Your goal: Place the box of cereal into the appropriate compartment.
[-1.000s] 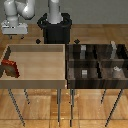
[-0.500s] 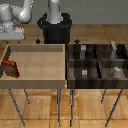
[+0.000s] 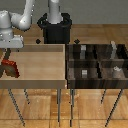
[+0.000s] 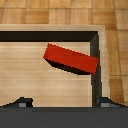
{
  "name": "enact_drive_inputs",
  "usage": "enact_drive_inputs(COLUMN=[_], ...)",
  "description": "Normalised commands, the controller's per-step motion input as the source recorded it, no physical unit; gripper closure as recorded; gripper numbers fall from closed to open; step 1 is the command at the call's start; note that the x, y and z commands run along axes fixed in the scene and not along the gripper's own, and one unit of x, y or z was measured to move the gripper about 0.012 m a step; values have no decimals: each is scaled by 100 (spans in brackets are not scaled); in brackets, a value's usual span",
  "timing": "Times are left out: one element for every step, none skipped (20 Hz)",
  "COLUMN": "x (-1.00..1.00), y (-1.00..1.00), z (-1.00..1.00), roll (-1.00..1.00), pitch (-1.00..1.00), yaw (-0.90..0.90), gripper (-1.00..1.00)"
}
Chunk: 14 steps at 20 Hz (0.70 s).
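A large light-wood tray stood on thin metal legs at the exterior view's left, its floor bare pale wood and its rim raised. In the wrist view the tray showed a dark inner wall and a pale rim. Small grey blocks sat to the right of it. A wooden plank floor lay beneath everything.

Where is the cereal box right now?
The cereal box leans tilted at the exterior view's left edge of the light-wood tray, below the end effector, far from the dark bin.
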Motion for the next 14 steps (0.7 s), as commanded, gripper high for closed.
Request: enact_drive_inputs(x=[100, 100, 100, 100, 100, 100, 100, 0, 0, 0, -100, 0, 0, -100], y=[0, 0, 0, 0, 0, 0, 0, 0, 0, 0, 0, 0, 0, 0], z=[0, 0, 0, 0, 0, 0, 0, 0, 0, 0, 0, 0, 0, 0], roll=[0, 0, 0, 0, 0, 0, 0, 0, 0, 0, 0, 0, 0, 0], pitch=[0, 0, 0, 0, 0, 0, 0, 0, 0, 0, 0, 0, 0, 0], yaw=[0, 0, 0, 0, 0, 0, 0, 0, 0, 0, 0, 0, 0, 0], gripper=[-100, -100, -100, -100, -100, -100, -100, -100, -100, -100, -100, -100, -100, -100])
